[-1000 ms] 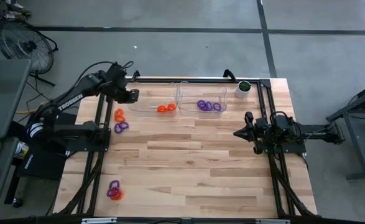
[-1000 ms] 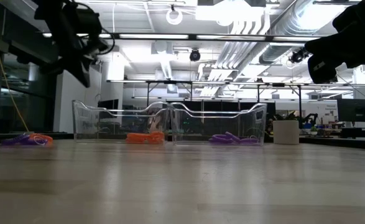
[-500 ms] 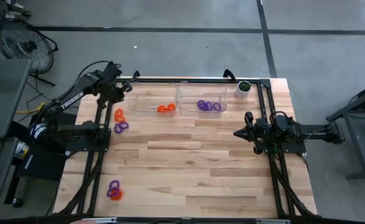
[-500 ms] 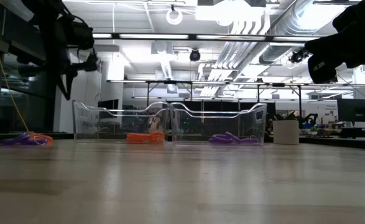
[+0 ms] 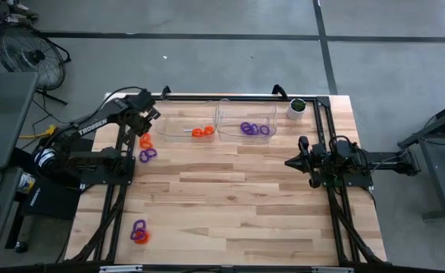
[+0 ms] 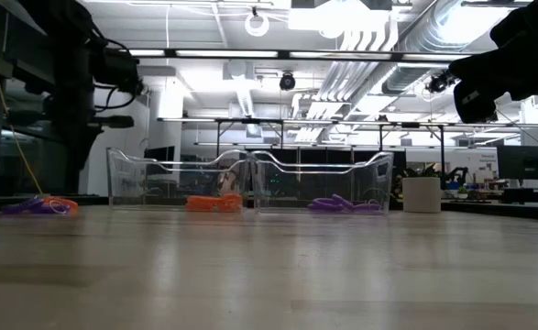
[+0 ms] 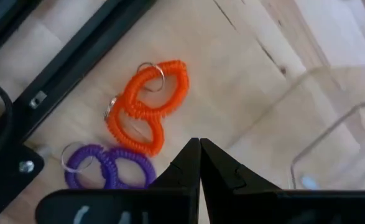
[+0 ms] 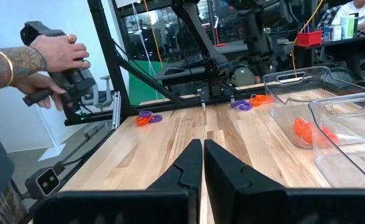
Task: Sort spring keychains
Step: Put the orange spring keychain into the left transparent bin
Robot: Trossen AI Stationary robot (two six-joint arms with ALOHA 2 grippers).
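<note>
Hovering over the table's far left edge, my left gripper (image 7: 199, 163) has its fingers pressed together with nothing between them. Right below it on the wood lie two orange spring keychains (image 7: 146, 106), looped through each other, and just beside them a purple pair (image 7: 107, 167). From above I see the same small cluster (image 5: 145, 148) between the left arm's frame and the left clear bin (image 5: 186, 126).

That left bin holds a few orange keychains (image 5: 202, 132); the right clear bin (image 5: 246, 119), touching it, holds purple ones (image 5: 253, 129). Another purple and orange bunch (image 5: 139, 231) sits well apart, near the table's front left corner.

My right gripper (image 8: 203, 163) waits at the right side of the table, pointing inward across the boards, its fingers closed and empty. From above it shows as a dark point (image 5: 291, 161) above the wood.

A small white cup with a dark top (image 5: 296, 108) stands near the back right corner. In the right wrist view, a person's hands (image 8: 53, 65) hold a dark controller beyond the table edge.
</note>
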